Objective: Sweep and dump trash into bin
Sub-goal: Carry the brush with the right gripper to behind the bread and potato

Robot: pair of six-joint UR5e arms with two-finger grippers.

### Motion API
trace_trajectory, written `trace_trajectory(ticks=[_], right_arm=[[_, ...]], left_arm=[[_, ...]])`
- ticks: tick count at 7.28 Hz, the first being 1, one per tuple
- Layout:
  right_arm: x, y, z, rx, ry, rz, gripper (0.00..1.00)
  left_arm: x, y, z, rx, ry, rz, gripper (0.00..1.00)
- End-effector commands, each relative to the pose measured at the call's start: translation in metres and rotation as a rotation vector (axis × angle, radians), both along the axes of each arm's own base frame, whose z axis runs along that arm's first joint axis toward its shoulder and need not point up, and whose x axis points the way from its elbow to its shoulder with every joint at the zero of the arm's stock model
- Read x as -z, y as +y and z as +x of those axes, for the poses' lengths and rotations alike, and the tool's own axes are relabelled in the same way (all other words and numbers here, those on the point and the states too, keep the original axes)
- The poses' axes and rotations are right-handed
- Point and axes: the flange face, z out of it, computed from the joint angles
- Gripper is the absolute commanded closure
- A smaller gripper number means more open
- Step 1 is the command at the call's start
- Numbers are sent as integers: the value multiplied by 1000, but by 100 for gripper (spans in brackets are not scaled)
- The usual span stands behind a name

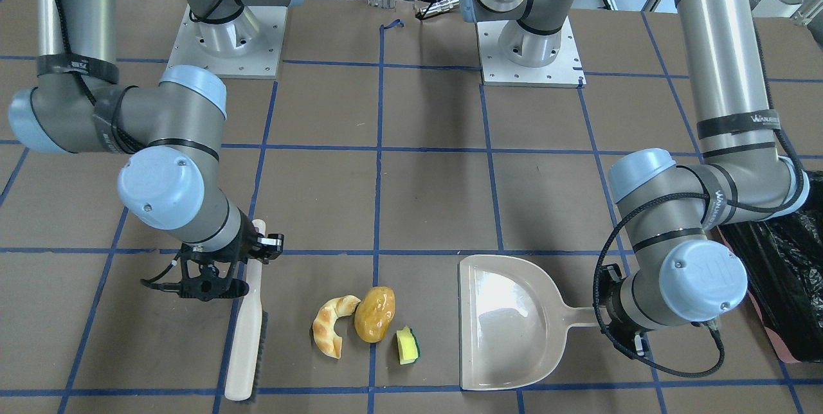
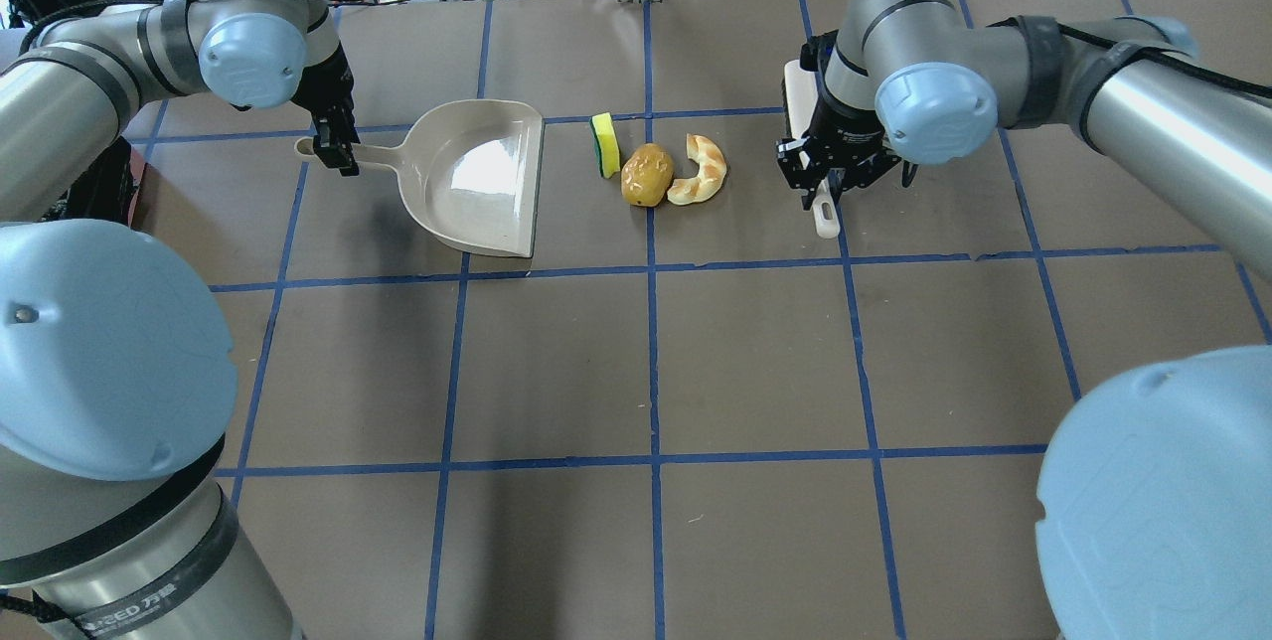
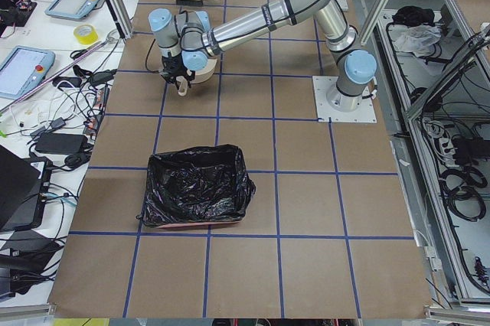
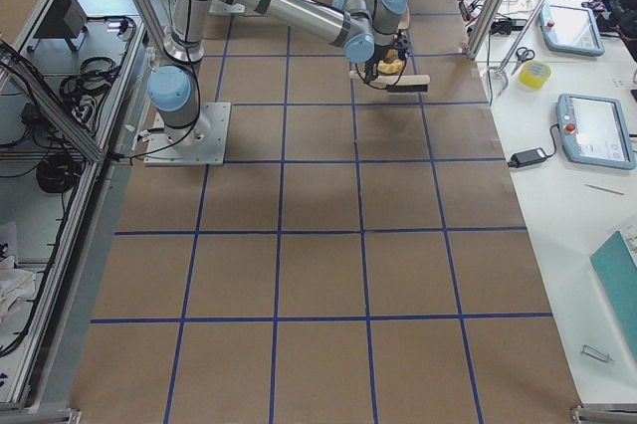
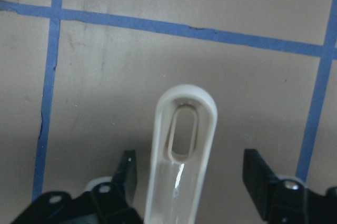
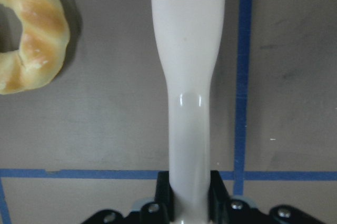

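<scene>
The croissant [image 1: 331, 327], the potato-like lump [image 1: 375, 314] and the yellow sponge piece [image 1: 407, 345] lie in a row between a brush and a dustpan. My right gripper [image 2: 825, 185] is shut on the white brush [image 1: 247, 330]. The wrist view shows its handle [image 6: 188, 77] and the croissant [image 6: 31, 29] beside it. My left gripper [image 2: 333, 148] is open around the handle [image 5: 181, 145] of the beige dustpan [image 2: 477, 178], with gaps on both sides. The bin [image 3: 195, 188], lined with a black bag, stands on the table on my left, apart from the dustpan.
The two arm bases [image 1: 235, 41] [image 1: 530, 47] stand at the table's back. The table is brown with blue tape grid lines. Tablets [image 3: 23, 66] and a tape roll [image 3: 84, 33] lie on a side bench beyond the table edge.
</scene>
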Motion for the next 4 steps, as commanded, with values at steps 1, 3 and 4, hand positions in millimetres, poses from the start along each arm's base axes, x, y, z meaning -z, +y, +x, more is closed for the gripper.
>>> trace_trajectory(ticks=[1, 3, 4], right_arm=[[8, -1, 35, 9, 0, 10, 100], [10, 3, 54, 38, 7, 14, 100], [10, 4, 55, 41, 8, 16, 100]], left_arm=[[-2, 0, -5, 5, -6, -3, 83], [-1, 1, -8, 4, -10, 2, 91], [0, 3, -8, 4, -13, 14, 96]])
